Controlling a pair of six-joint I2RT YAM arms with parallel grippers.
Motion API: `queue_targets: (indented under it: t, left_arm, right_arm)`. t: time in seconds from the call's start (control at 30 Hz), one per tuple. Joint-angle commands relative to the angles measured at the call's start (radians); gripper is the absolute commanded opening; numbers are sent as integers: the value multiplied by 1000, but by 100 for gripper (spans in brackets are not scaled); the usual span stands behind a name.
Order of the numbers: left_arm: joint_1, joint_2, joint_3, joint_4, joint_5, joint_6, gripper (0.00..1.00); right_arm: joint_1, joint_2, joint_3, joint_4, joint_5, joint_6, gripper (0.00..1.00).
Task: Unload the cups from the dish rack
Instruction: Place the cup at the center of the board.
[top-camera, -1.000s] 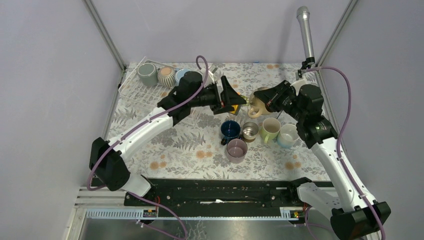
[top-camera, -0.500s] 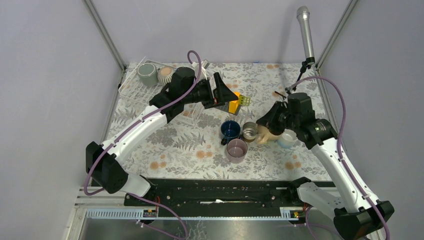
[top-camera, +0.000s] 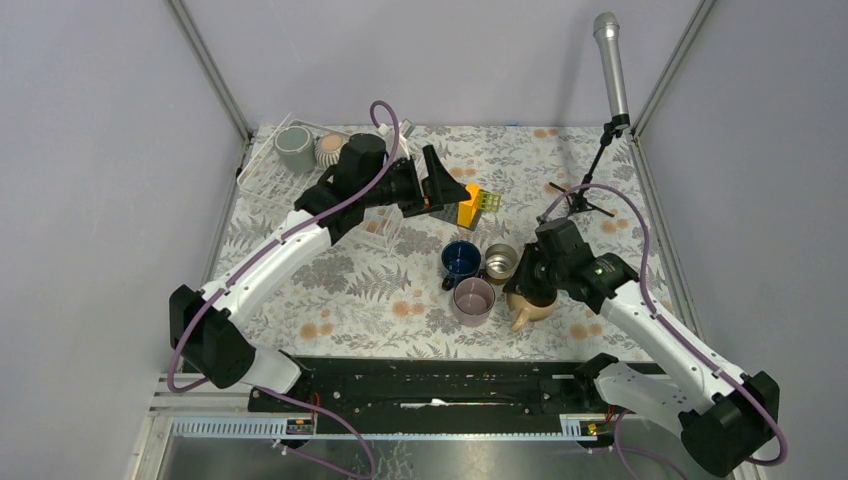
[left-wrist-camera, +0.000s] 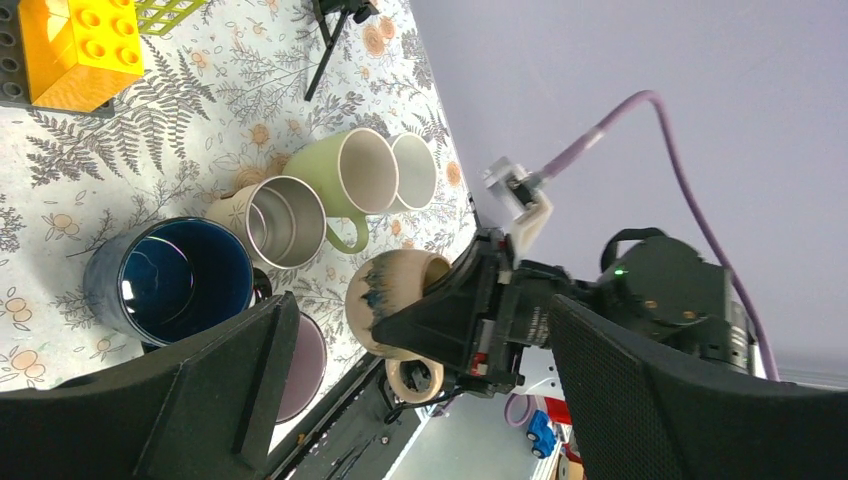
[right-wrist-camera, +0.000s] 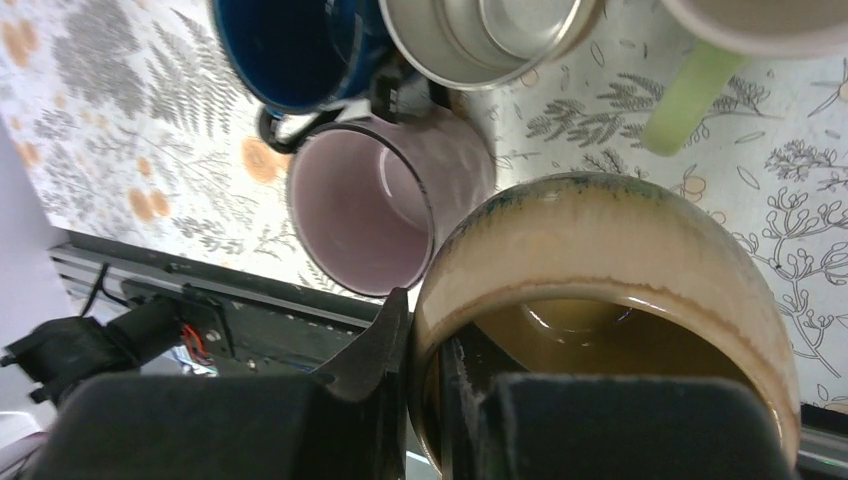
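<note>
My right gripper (top-camera: 524, 292) is shut on the rim of the tan mug (top-camera: 531, 308), one finger inside and one outside, and holds it tilted just right of the mauve mug (top-camera: 473, 299). The navy mug (top-camera: 460, 258) and steel mug (top-camera: 500, 262) stand behind. In the right wrist view the tan mug (right-wrist-camera: 600, 260) fills the frame by my gripper (right-wrist-camera: 428, 372). The left wrist view shows the pale green mug (left-wrist-camera: 352, 170) and white mug (left-wrist-camera: 415, 170). My left gripper (top-camera: 452, 188) is open and empty. The dish rack (top-camera: 268, 185) holds a grey mug (top-camera: 294, 146) and a ribbed mug (top-camera: 330, 149).
A yellow block (top-camera: 467, 208) and a green block (top-camera: 488, 200) sit on a dark studded plate under my left gripper. A microphone stand (top-camera: 578, 200) rises at the back right. The black rail (top-camera: 430, 375) runs along the near table edge.
My right gripper has carried the tan mug from the back of the table forward and down to the near right of the mug group. My left gripper has drawn back a little toward the rack.
</note>
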Motion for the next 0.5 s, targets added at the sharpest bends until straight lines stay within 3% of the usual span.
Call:
queue_targets:
  t: [0.0,0.47]
  left_arm:
    - [8,-39,42,19,-18,24,99]
    - [8,-16,61,10,-19,27,99]
  right_arm:
    - [25,7,-35,117,20,8,0]
    - [26,68,-127,232,89,35,0]
